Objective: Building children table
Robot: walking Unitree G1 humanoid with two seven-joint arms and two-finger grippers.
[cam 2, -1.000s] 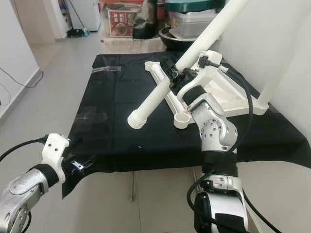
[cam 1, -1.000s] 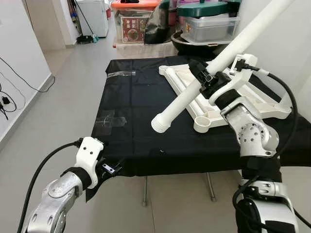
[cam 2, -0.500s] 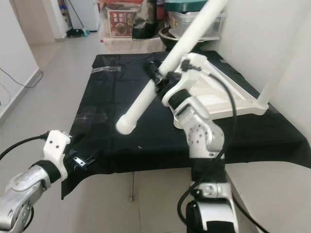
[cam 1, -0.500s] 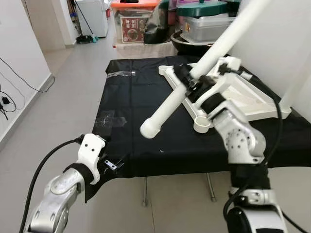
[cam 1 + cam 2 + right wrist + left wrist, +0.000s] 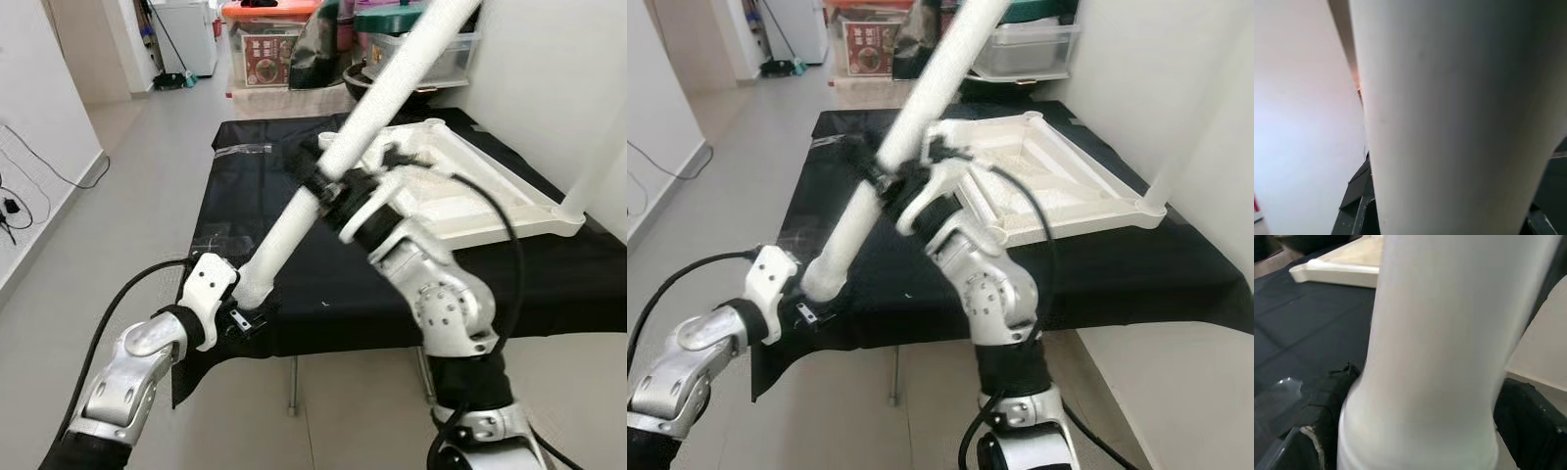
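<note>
A long white table leg [image 5: 362,117] slants from high on the right down to the table's front left edge. My right gripper [image 5: 328,191] is shut on its middle. The leg's lower end [image 5: 257,289] sits between the fingers of my left gripper [image 5: 247,315], which is open around it; the left wrist view shows the leg [image 5: 1440,357] with a black finger [image 5: 1327,416] on each side. The white tabletop [image 5: 470,196] lies upside down on the black-covered table [image 5: 245,196]. Another leg [image 5: 600,147] stands upright at its right corner.
Storage boxes [image 5: 269,49] and a dark pan [image 5: 392,93] stand beyond the far end of the table. A white wall [image 5: 549,69] runs close on the right. Open tiled floor [image 5: 127,166] lies to the left, with cables [image 5: 29,166] along the left wall.
My right arm has swung the leg leftward and down across the table. Its lower end now rests between the left gripper's fingers, and the left arm has moved slightly toward it.
</note>
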